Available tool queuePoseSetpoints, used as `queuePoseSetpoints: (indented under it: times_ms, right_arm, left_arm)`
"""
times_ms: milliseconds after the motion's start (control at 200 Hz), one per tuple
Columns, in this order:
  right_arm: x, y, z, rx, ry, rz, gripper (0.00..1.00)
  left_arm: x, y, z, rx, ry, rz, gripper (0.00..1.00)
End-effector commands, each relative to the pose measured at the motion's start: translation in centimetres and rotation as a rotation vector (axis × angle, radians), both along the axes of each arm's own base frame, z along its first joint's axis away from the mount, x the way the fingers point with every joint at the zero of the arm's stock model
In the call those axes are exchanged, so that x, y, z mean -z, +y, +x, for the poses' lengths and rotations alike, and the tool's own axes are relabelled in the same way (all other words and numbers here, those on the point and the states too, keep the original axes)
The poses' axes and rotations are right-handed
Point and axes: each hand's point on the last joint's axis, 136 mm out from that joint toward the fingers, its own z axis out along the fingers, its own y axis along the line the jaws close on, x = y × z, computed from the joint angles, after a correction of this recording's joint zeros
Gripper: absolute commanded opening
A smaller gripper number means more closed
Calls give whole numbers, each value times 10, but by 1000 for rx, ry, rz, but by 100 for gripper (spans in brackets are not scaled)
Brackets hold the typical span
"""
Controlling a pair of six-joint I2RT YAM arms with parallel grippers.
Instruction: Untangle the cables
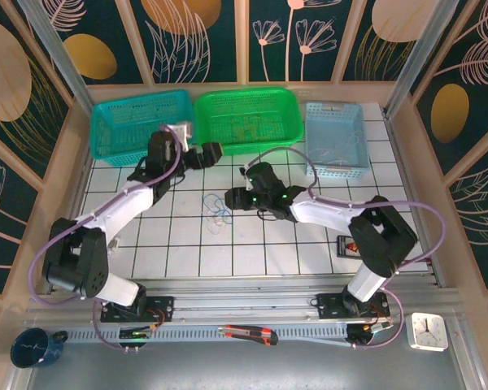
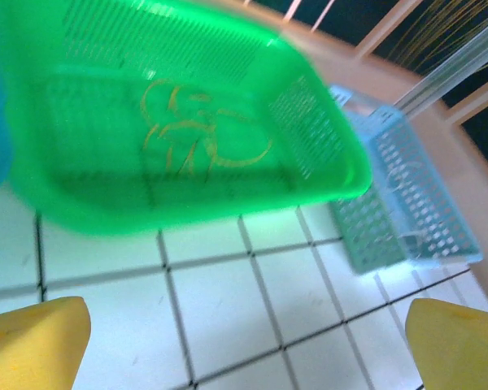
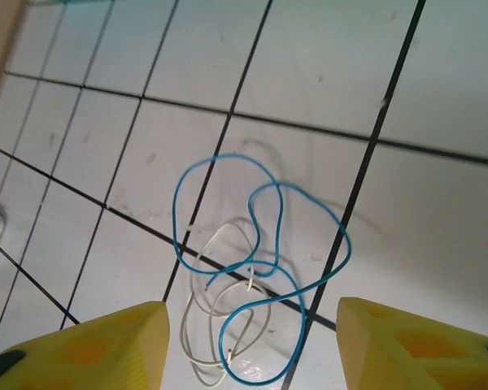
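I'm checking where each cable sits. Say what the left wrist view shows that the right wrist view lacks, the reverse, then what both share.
Left wrist, not right: a green basket with a yellow cable lying inside, and a light blue basket beside it. Right wrist, not left: a blue cable and a white cable, their loops overlapping. Both: the white tiled table and yellow fingers standing apart at the bottom corners.

At the top sit a teal basket [image 1: 120,128] left, a green basket [image 1: 248,93] middle and a pale blue basket [image 1: 335,171] right. Along the bottom are a blue mug [image 1: 37,347], a red cutter [image 1: 248,333] and a white clock [image 1: 429,331]
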Motion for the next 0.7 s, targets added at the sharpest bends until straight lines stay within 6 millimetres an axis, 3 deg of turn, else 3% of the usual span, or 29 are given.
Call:
queuePoseSetpoints:
  times_ms: [0, 245, 415, 550, 661, 696]
  right_arm:
    - [9, 16, -7, -20, 55, 6, 58]
    - [39, 33, -13, -1, 154, 6, 61]
    - [46, 39, -4, 20, 162, 3, 58]
    - [41, 38, 6, 30, 145, 6, 34]
    - [33, 34, 12, 37, 127, 9, 2]
    - [29, 32, 14, 37, 116, 10, 0]
  left_arm:
    - [-9, 17, -9, -75, -45, -34, 99]
    - [-10, 36, -29, -142, -67, -30, 99]
    - [-9, 42, -36, -172, -71, -44, 99]
    - [-6, 44, -41, -180, -70, -62, 99]
    - [-6, 46, -44, -184, -71, -67, 99]
    - [-6, 45, -44, -184, -73, -68, 99]
